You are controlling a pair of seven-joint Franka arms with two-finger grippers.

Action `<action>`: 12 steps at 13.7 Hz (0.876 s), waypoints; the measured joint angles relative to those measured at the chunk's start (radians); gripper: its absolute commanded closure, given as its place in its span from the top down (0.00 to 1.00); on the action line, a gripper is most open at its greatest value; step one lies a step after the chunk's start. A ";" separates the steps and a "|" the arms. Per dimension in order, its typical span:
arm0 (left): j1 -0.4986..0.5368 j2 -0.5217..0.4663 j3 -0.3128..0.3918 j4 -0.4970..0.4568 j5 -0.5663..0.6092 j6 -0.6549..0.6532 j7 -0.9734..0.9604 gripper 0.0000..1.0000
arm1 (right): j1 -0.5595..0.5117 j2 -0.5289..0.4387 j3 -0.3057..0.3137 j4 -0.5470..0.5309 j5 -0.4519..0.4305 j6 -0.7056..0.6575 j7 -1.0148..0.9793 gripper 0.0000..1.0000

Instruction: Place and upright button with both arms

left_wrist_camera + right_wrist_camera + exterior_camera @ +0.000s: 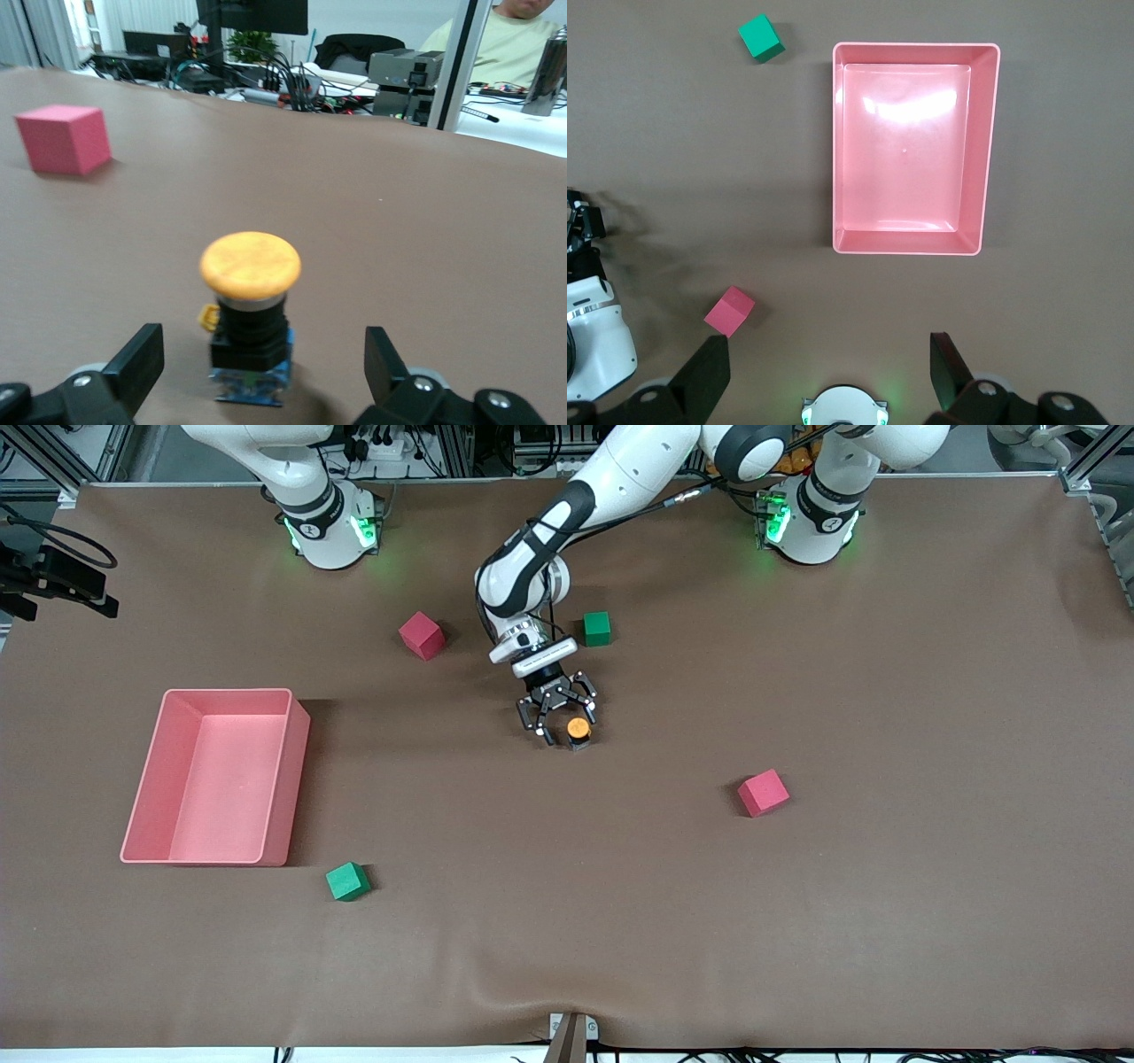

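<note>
The button stands upright on the brown table mat, near the middle, its round orange cap up on a black body with a blue base. The left arm reaches in from its base, and my left gripper is down at the button. In the left wrist view the button stands free between the two black fingers of the left gripper, which is open, with a gap on each side. My right gripper hangs open and empty high in front of the right arm's base.
A pink bin lies empty toward the right arm's end. One red cube and one green cube lie farther from the camera than the button. Another red cube and another green cube lie nearer.
</note>
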 measured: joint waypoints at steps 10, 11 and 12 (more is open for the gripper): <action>-0.002 -0.229 -0.066 0.025 -0.291 -0.047 0.421 1.00 | 0.010 0.001 0.003 0.000 0.000 0.000 0.000 1.00; 0.009 -0.279 -0.067 0.026 -0.348 -0.050 0.514 1.00 | 0.010 0.002 0.003 0.000 0.000 0.001 0.000 1.00; 0.027 -0.330 -0.067 0.027 -0.399 -0.055 0.606 1.00 | 0.010 0.002 0.003 0.000 0.000 0.001 0.000 1.00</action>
